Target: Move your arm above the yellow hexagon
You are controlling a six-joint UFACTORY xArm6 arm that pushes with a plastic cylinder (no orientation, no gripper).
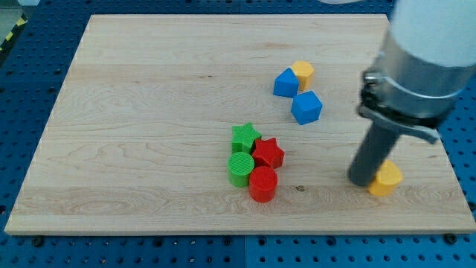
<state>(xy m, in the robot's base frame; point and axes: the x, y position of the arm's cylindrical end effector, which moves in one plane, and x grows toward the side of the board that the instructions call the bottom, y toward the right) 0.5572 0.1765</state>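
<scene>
A yellow heart-like block point(387, 179) lies near the board's lower right. My tip point(362, 182) rests on the board just left of it, touching or nearly touching its side. The wide grey arm body above hides the board behind it. A second yellow block point(303, 72), hexagon-like, sits at the upper middle right, against a blue block point(285, 83).
A blue cube-like block point(306, 107) lies below that pair. A cluster sits at the lower middle: green star point(245, 137), red star point(268, 152), green cylinder point(240, 168), red cylinder point(262, 184). The wooden board point(149, 112) ends close to the right of the yellow heart.
</scene>
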